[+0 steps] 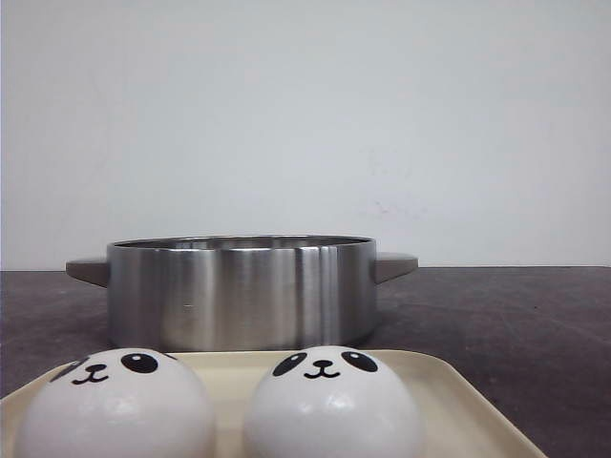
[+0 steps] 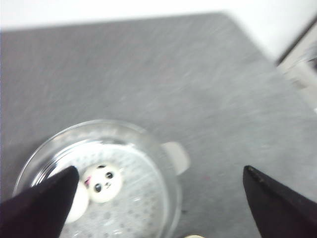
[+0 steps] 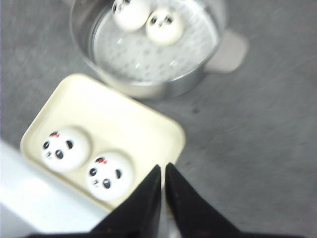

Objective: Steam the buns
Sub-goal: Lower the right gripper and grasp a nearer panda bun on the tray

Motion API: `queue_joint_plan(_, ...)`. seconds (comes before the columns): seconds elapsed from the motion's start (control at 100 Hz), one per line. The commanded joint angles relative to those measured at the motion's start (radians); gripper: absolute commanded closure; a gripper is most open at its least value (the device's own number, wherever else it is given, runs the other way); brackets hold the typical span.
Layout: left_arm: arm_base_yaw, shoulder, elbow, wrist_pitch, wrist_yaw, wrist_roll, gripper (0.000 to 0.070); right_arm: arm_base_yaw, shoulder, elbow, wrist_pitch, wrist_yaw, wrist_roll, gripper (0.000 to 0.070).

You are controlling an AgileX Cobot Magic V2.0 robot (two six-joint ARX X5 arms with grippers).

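i see two buns on the tray at lower left and two in the pot up top, my right claw pinched closed on nothing, my left claw wide open, and they look soft, so i'd squeeze the round sides gently.

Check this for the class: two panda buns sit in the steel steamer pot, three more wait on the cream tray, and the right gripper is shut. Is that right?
Not quite. Only two buns wait on the cream tray, as the right wrist view shows. The rest holds: two buns sit in the steel steamer pot, and the right gripper is shut.
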Motion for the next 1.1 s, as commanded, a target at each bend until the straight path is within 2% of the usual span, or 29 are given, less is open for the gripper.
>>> queue_joint_plan(0.0,-0.02,-0.034,0.021,-0.025,-0.026,-0.003,0.0022,0.013,0.01,-0.05,0.072,-0.048,0.024,0.0695)
queue_joint_plan(0.07,-0.037,-0.09,0.021,-0.067,-0.044,-0.003,0.0022,0.014,0.01,-0.132,0.163,-0.103,0.065,0.0692)
queue_joint_plan(0.11,-0.043,-0.122,0.021,-0.092,-0.055,-0.004,0.0022,0.016,0.01,-0.177,0.206,-0.129,0.087,0.0659)
queue_joint_plan(0.15,-0.047,-0.152,0.021,-0.115,-0.056,-0.005,0.0022,0.018,0.01,-0.22,0.241,-0.146,0.109,0.0568)
queue_joint_plan(0.26,-0.049,-0.238,0.021,-0.181,-0.056,-0.024,0.0022,0.033,0.017,-0.317,0.306,-0.178,0.175,0.0237)
queue_joint_plan(0.32,-0.049,-0.284,0.021,-0.21,-0.058,-0.031,0.0022,0.043,0.028,-0.349,0.312,-0.19,0.202,0.016)
queue_joint_plan(0.53,-0.049,-0.412,0.021,-0.267,-0.084,-0.03,0.0023,0.086,0.099,-0.388,0.319,-0.215,0.232,0.0152)
queue_joint_plan(0.74,-0.049,-0.457,0.021,-0.304,-0.112,-0.03,0.0023,0.104,0.211,-0.388,0.423,-0.262,0.232,0.0152)
queue_joint_plan(1.09,-0.049,-0.458,0.021,-0.39,-0.113,-0.03,0.0022,0.102,0.401,-0.388,0.505,-0.263,0.238,0.0153)
